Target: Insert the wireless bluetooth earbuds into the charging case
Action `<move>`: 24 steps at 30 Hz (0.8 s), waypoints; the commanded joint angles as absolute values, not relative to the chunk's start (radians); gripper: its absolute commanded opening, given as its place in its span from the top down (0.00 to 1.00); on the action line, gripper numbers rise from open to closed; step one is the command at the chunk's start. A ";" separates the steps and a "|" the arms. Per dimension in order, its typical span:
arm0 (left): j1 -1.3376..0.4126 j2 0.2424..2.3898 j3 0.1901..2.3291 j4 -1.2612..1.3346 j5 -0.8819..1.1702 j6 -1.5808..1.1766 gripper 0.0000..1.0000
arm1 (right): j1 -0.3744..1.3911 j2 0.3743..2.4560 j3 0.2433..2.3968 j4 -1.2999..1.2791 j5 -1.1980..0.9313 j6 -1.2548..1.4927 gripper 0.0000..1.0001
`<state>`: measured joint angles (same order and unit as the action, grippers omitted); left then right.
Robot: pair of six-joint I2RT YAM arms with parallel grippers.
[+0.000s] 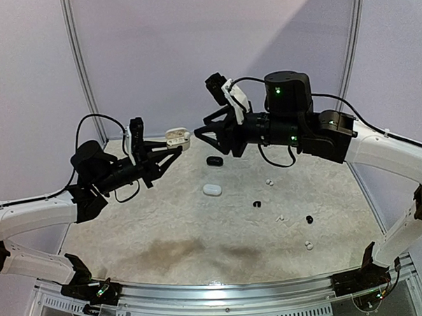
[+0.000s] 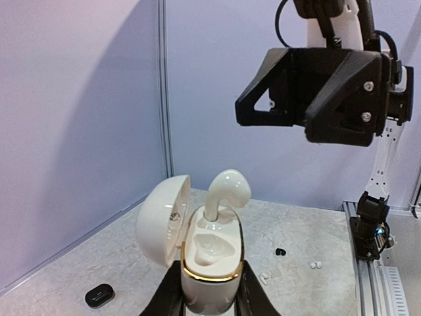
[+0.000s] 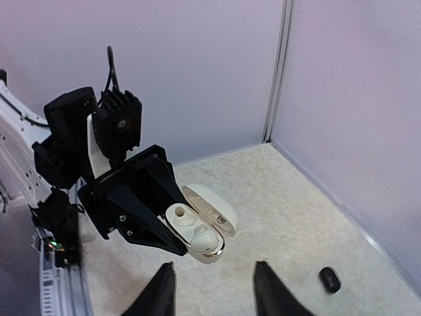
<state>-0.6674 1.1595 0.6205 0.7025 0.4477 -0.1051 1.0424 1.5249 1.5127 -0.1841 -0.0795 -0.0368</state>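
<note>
While left fingers grip, glossy gold-rimmed case, curved bud.

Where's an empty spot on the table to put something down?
Bare: the near-left table, between the left arm and the white closed case. Crowded: right of the black case, where small earbuds lie scattered.

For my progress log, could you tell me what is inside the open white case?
One white earbud sticks up from the far slot of the charging case; the near slot is empty. The earbud's lower end is hidden in its well.
</note>
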 commanded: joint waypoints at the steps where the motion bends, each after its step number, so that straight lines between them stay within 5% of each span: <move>1: -0.664 1.160 0.626 0.683 0.451 -0.099 1.00 | 1.033 1.534 1.537 -0.226 -0.084 0.011 0.75; 3: -0.664 1.158 0.629 0.678 0.452 -0.098 1.00 | 1.032 1.549 1.543 -0.225 -0.097 0.030 0.97; 4: -0.664 1.158 0.630 0.677 0.453 -0.097 1.00 | 1.032 1.557 1.546 -0.221 -0.104 0.034 1.00; 24: -0.666 1.157 0.637 0.670 0.460 -0.085 1.00 | 1.032 1.651 1.583 -0.178 -0.164 0.023 1.00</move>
<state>-0.6674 1.1595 0.6209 0.6739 0.4557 -0.0975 1.0363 1.6245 1.5478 -0.1947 -0.1471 0.0219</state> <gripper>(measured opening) 0.220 0.004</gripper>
